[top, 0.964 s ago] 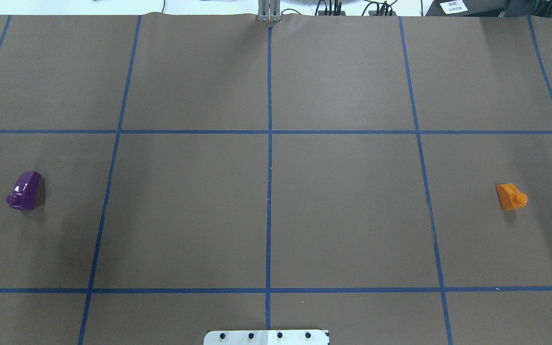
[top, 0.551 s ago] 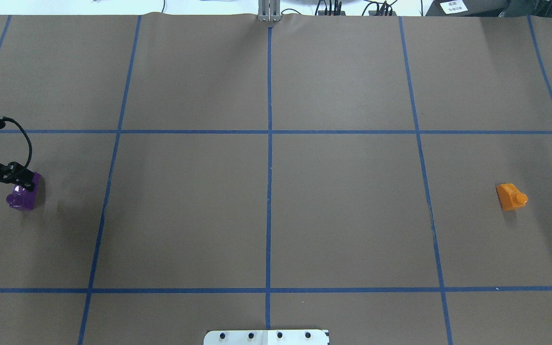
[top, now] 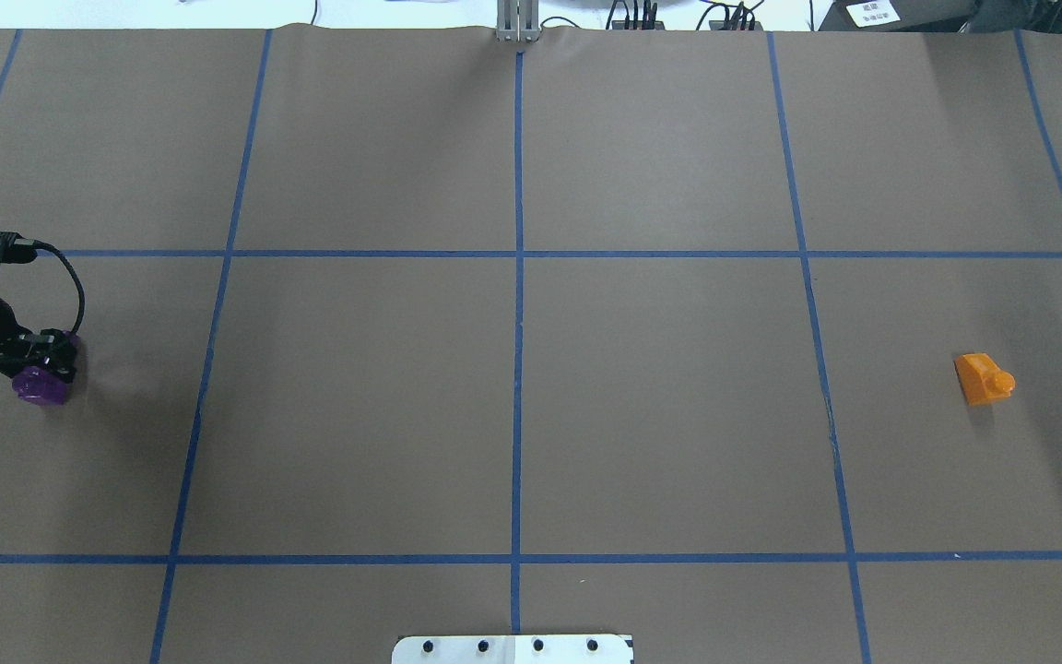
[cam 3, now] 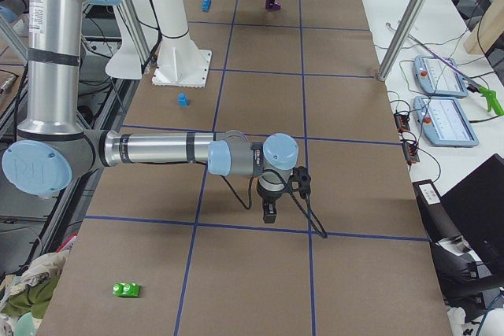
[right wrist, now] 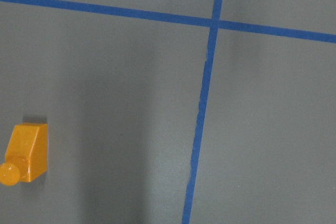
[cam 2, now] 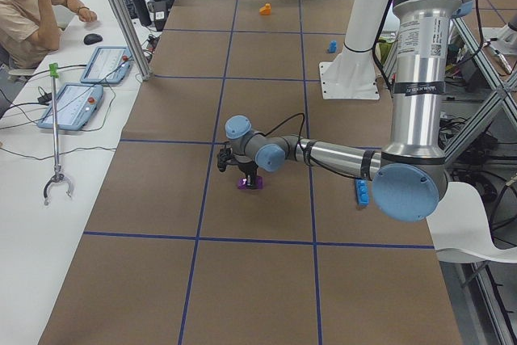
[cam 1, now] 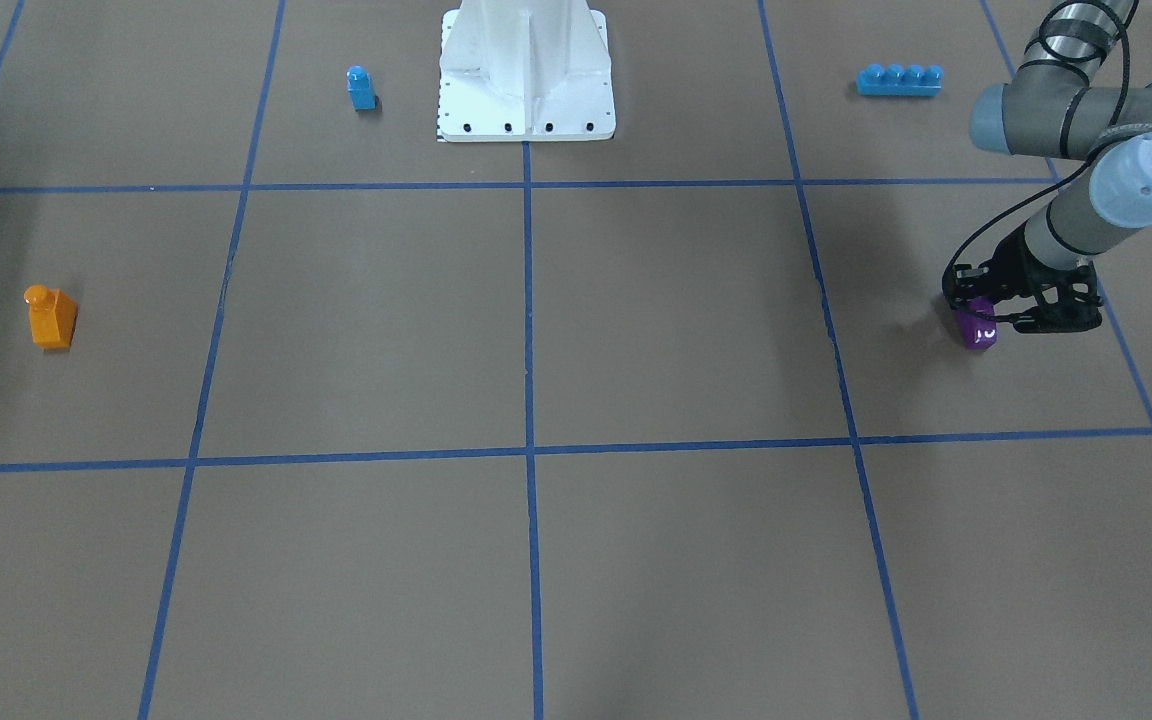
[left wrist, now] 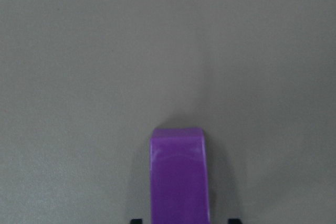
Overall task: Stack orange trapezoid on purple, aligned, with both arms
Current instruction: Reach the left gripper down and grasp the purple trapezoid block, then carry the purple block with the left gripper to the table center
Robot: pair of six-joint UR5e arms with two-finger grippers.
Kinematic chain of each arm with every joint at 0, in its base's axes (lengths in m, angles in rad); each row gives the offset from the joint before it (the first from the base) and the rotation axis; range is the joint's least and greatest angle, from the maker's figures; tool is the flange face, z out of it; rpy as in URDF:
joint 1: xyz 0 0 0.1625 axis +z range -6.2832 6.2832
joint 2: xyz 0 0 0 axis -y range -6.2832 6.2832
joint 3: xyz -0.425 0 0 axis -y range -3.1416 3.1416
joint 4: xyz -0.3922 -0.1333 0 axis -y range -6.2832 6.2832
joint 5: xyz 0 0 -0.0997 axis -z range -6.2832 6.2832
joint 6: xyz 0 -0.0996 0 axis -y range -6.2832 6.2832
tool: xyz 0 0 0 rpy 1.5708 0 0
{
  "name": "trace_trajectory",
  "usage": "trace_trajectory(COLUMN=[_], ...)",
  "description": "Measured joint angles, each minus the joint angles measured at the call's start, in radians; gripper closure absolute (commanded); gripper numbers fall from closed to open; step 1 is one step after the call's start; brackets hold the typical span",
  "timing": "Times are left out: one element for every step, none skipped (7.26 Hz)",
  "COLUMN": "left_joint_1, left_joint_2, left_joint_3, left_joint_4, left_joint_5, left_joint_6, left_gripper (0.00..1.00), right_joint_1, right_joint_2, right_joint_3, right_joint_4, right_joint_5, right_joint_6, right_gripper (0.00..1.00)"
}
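The purple brick (top: 41,387) lies at the table's far left in the top view, at the right in the front view (cam 1: 978,332). My left gripper (top: 44,362) is down over it, open. In the left wrist view the brick (left wrist: 178,177) sits between the two fingertips (left wrist: 135,220) with a gap on each side. The orange trapezoid (top: 983,379) lies alone at the far right in the top view, stud pointing right, and at the left in the front view (cam 1: 51,318) and the right wrist view (right wrist: 26,153). My right gripper (cam 3: 269,214) shows only in the exterior right view, hanging above the table away from the orange brick; I cannot tell whether it is open.
A small blue single-stud brick (cam 1: 361,88) and a long blue four-stud brick (cam 1: 899,79) lie near the white robot base (cam 1: 526,100). A green brick (cam 3: 126,289) lies by the table's right end. An operator (cam 2: 32,14) sits at a side table.
My left gripper came in from the left edge and dropped over the purple brick, now straddling it. Both bricks have stayed where they were.
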Motion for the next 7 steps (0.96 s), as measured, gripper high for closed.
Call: trace_trajectory(left_joint_1=[0.002, 0.002, 0.003, 0.011, 0.042, 0.084, 0.141], left_joint_2=[-0.002, -0.008, -0.021, -0.051, -0.117, -0.212, -0.319], left_joint_3=[-0.004, -0.033, -0.086, -0.137, -0.180, -0.209, -0.223], left_joint_4=[0.002, 0.005, 0.015, 0.045, 0.111, 0.205, 0.297], left_joint_5=[0.000, 0.000, 0.003, 0.005, 0.007, 0.008, 0.024], left_joint_6=[0.002, -0.001, -0.007, -0.011, -0.013, -0.024, -0.074], left_gripper=[1.00, 1.00, 1.00, 1.00, 1.00, 1.00, 1.00], right_joint_1=[-0.002, -0.003, -0.004, -0.004, -0.005, -0.005, -0.006], right_joint_2=[0.000, 0.000, 0.000, 0.000, 0.000, 0.000, 0.000], right_joint_3=[0.000, 0.000, 0.000, 0.000, 0.000, 0.000, 0.000], right_joint_4=[0.000, 0.000, 0.000, 0.000, 0.000, 0.000, 0.000], right_joint_5=[0.000, 0.001, 0.003, 0.004, 0.004, 0.005, 0.005], right_joint_6=[0.001, 0.004, 0.007, 0.009, 0.010, 0.010, 0.010], right_gripper=[0.00, 0.00, 0.00, 0.00, 0.00, 0.00, 0.00])
